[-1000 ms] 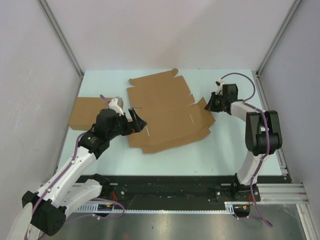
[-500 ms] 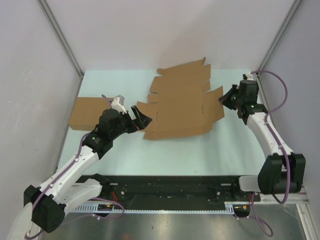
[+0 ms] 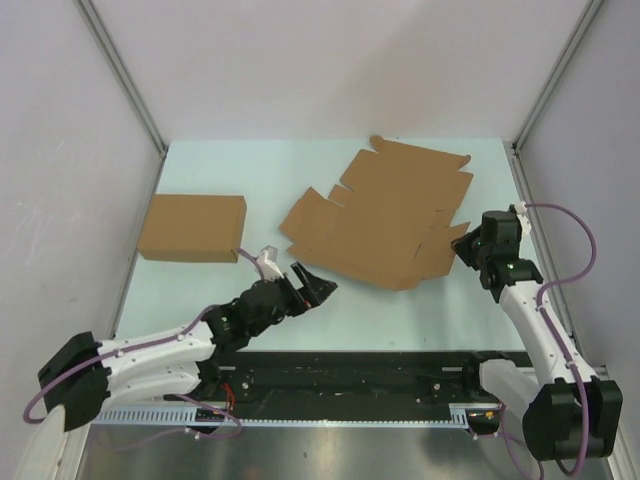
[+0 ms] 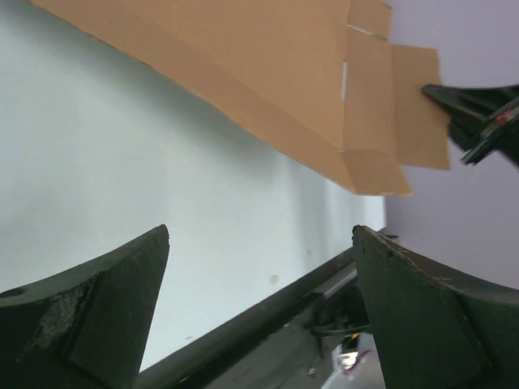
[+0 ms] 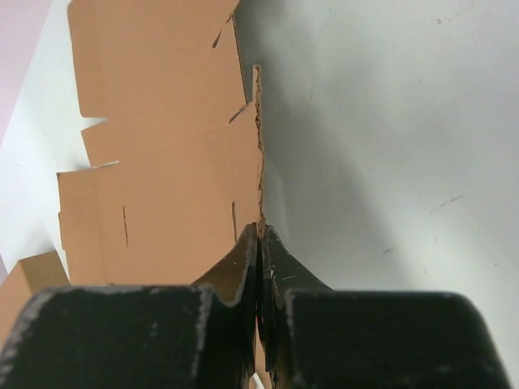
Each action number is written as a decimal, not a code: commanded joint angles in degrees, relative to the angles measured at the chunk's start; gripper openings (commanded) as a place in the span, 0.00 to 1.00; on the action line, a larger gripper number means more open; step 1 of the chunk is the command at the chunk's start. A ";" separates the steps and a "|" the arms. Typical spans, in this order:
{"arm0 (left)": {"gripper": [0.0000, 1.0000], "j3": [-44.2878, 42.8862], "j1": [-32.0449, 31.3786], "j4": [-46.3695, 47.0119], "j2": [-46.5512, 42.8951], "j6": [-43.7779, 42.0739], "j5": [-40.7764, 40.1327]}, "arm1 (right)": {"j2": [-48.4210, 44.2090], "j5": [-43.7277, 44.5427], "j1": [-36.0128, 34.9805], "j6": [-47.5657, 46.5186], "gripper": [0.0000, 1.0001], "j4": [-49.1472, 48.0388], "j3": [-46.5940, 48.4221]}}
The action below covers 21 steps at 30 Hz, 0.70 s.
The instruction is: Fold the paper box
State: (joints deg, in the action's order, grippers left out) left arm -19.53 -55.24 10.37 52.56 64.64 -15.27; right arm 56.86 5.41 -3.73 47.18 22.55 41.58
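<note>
The paper box (image 3: pixel 385 215) is a flat brown die-cut sheet with flaps and slits, lying right of the table's middle. My right gripper (image 3: pixel 463 243) is shut on its right edge flap; the right wrist view shows the sheet (image 5: pixel 162 162) edge-on, pinched between the closed fingers (image 5: pixel 259 235). My left gripper (image 3: pixel 318 287) is open and empty, low near the front edge, a short way left of and in front of the sheet's near corner. The left wrist view shows the sheet (image 4: pixel 268 73) ahead, and its wide-apart fingertips (image 4: pixel 154 251) hold nothing.
A plain closed brown cardboard box (image 3: pixel 192 227) sits at the left side of the table. The black front rail (image 3: pixel 350 365) runs along the near edge, just below my left gripper. Grey walls with metal frame posts (image 3: pixel 125 75) enclose the pale table (image 3: pixel 250 180).
My right gripper has pulled the sheet to the right and nearer, turning it. My left gripper has stayed open and dropped back toward the front edge.
</note>
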 commanded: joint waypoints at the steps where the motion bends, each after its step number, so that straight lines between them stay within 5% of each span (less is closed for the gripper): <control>1: 1.00 1.51 -3.64 15.80 5.88 10.06 -5.92 | -3.33 1.98 -0.14 1.69 0.00 -1.54 -1.24; 6: 1.00 -0.94 -4.08 22.23 15.46 11.03 -5.74 | -5.79 1.01 -1.54 -0.50 0.00 -0.84 -3.35; 9: 1.00 -3.93 -4.08 23.90 21.78 10.50 -5.74 | -7.19 0.22 -2.25 -2.44 0.27 0.04 -3.26; 10: 1.00 -4.55 -4.08 25.73 25.63 10.77 -4.78 | -7.81 0.04 -2.25 -2.88 0.49 0.39 -3.09; 13: 1.00 -6.05 -3.99 30.56 32.93 12.79 -3.46 | -8.43 2.14 -3.39 -3.76 0.71 4.08 -1.68; 21: 1.00 -9.04 -2.85 34.89 43.51 15.33 1.12 | -14.05 6.63 -6.10 -4.46 0.75 12.96 2.88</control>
State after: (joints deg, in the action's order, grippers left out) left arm -26.24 -58.43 41.04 93.97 77.41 -16.16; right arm 46.33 8.47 -7.75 43.68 30.65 39.51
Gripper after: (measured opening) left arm 0.996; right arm 0.753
